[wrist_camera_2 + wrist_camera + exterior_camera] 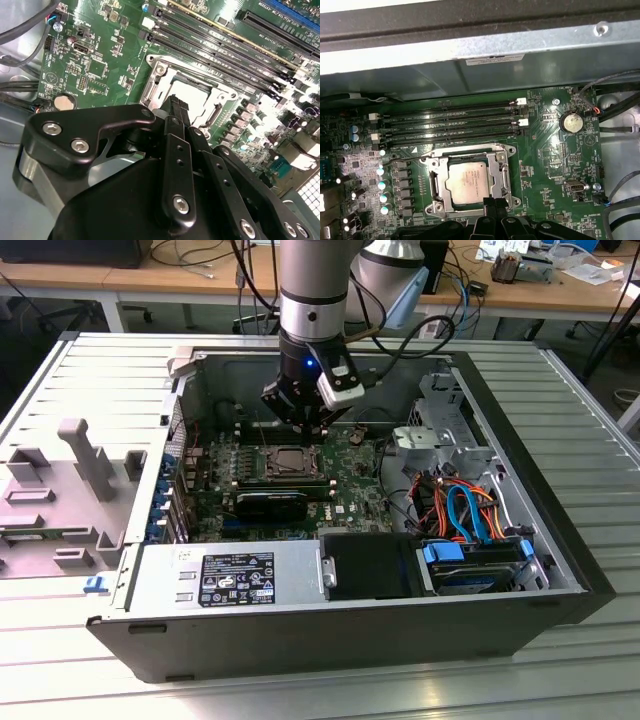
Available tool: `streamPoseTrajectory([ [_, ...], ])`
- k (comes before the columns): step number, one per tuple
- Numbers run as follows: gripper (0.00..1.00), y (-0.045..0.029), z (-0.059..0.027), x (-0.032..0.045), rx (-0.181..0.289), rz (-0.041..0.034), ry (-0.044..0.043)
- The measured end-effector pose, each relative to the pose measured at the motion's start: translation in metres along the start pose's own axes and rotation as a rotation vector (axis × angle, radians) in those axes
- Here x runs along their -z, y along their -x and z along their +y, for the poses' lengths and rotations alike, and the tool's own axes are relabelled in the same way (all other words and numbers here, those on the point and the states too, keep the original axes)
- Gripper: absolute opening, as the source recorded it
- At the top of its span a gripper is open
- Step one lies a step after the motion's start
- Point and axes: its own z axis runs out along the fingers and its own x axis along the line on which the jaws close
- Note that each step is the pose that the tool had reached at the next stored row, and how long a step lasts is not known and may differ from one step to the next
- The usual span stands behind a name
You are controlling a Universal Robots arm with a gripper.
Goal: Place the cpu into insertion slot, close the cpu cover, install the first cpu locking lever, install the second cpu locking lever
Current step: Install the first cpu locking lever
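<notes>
The arm is held upright over the circuit board (545, 165); the gripper (492, 203), closed and empty, is poised at the cpu cover's (501, 174) edge.

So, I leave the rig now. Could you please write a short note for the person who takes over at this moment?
Pincer: shut, holding nothing, with its tips at the edge of the insertion slot. I cannot tell whether it touches.
The cpu: lies flat in the slot, metal top up.
The cpu cover: lies down around the cpu and looks closed.
Done: cpu placed, and the cover appears closed.
Left: both locking levers. I cannot tell whether either is latched, so check them first.
</notes>
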Motion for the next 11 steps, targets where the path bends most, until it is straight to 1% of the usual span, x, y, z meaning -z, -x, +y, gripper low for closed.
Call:
streamPoseTrajectory([
  [11, 0.11, 0.0, 0.0, 0.0, 0.037, -0.0016, 0.0002],
])
